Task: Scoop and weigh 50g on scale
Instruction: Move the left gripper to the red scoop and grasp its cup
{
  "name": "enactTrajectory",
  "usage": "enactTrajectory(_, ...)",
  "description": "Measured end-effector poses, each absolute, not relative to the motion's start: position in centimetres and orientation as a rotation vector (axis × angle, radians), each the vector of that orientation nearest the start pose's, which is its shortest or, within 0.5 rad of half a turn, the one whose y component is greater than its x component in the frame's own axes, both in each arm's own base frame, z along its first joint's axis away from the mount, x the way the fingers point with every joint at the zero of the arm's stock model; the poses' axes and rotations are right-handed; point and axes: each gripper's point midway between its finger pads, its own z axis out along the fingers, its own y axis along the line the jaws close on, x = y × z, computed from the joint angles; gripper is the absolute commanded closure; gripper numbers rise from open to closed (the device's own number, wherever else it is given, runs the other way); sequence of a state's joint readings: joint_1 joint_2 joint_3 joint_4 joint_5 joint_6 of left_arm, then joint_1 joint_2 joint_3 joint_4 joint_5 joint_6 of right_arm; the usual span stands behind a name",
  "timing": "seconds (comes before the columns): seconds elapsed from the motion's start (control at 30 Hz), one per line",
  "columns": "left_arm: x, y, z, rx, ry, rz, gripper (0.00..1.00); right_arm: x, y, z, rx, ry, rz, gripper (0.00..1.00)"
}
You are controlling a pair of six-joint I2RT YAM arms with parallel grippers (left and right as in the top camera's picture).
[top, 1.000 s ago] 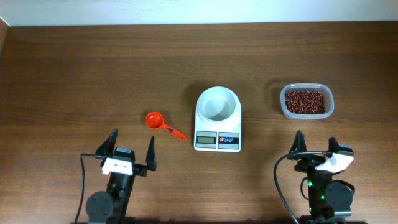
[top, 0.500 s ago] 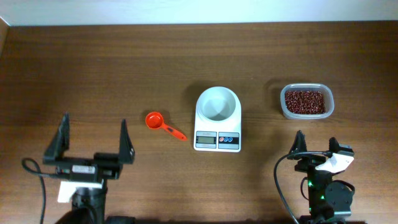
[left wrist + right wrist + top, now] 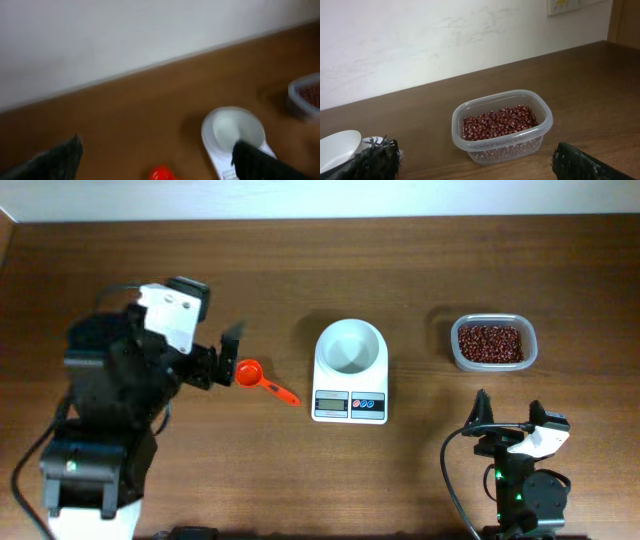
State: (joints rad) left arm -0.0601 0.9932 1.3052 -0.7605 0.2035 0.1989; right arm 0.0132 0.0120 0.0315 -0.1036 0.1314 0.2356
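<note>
Beans: the red-brown beans (image 3: pixel 489 342) lie heaped in a clear plastic tub (image 3: pixel 455 352) at the right of the table, straight ahead of the right gripper (image 3: pixel 507 406) and well apart from it. From the right wrist they sit framed between its two fingertips.
Scale: the white scale (image 3: pixel 350 393) stands mid-table between the two arms. Its round bowl (image 3: pixel 349 346) is empty and its display is too small to read.
Scoop: an orange-red scoop (image 3: pixel 248 372) lies left of the scale with its handle pointing toward the scale. Its cup is just beside the left gripper (image 3: pixel 221 357) in the overhead view, but the gripper is well above it and they do not touch.
Left jaws: spread wide, holding nothing. The left wrist view is blurred, with the scoop low between the fingertips and the scale's bowl by the right one.
Right jaws: spread wide as well, empty.
Table: dark brown wood grain (image 3: pixel 400 270), bare apart from the scale, scoop and tub.
Room: a plain whitish wall (image 3: pixel 420 40) runs along the far edge of the table.
Left arm: reached out over the left half of the table, with the wrist turned toward the scale.
Right arm: tucked low at the near edge, with its fingers pointing at the tub.
</note>
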Motion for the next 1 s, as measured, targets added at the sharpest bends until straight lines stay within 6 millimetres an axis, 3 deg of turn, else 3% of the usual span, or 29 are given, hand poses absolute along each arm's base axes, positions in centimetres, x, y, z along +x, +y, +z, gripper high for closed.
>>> enactTrajectory(0.1, 30.0, -5.3, 30.1, 0.372, 2.223, -0.173, 0.01, 24.4, -1.9, 16.1, 0.283, 1.630, 0.081, 0.01)
enactTrajectory(0.13, 30.0, -5.3, 27.0, 0.341, 2.312, -0.198, 0.01, 24.4, -1.9, 16.1, 0.282, 1.631, 0.080, 0.01)
enactTrajectory(0.17, 30.7, -5.1, 25.1, 0.282, 2.321, -0.205, 0.01, 24.4, -1.9, 16.1, 0.284, 1.631, 0.080, 0.01)
enactTrajectory(0.2, 31.0, -5.0, 21.8, 0.187, 2.337, -0.233, 0.01, 24.4, -2.0, 16.1, 0.284, 1.630, 0.079, 0.01)
enactTrajectory(0.27, 30.2, -4.8, 16.3, 0.035, 2.403, -0.282, 0.01, 24.4, -2.0, 16.1, 0.285, 1.630, 0.079, 0.01)
enactTrajectory(0.3, 28.8, -4.6, 12.6, -0.104, 2.473, -0.321, 0.01, 24.4, -2.0, 16.1, 0.285, 1.630, 0.078, 0.01)
enactTrajectory(0.33, 28.3, -4.6, 11.4, -0.176, 2.490, -0.343, 0.01, 24.4, -2.0, 16.1, 0.285, 1.630, 0.078, 0.01)
enactTrajectory(0.43, 28.1, -4.6, 10.7, -0.282, 2.491, -0.378, 0.01, 24.4, -2.0, 16.1, 0.285, 1.630, 0.078, 0.01)
enactTrajectory(0.47, 28.6, -4.6, 11.1, -0.295, 2.461, -0.388, 0.17, 24.4, -2.0, 16.1, 0.285, 1.630, 0.078, 0.01)
enactTrajectory(0.63, 29.5, -4.0, 11.6, -0.408, 2.412, -0.382, 0.25, 24.4, -2.0, 16.1, 0.285, 1.630, 0.078, 0.01)
enactTrajectory(0.77, 30.6, -2.7, 8.2, -0.729, 2.434, -0.353, 0.37, 24.4, -2.0, 16.1, 0.285, 1.630, 0.078, 0.01)
enactTrajectory(1.0, 32.9, -2.7, 3.0, -0.900, 2.465, -0.358, 0.44, 24.4, -2.0, 16.1, 0.285, 1.629, 0.078, 0.01)
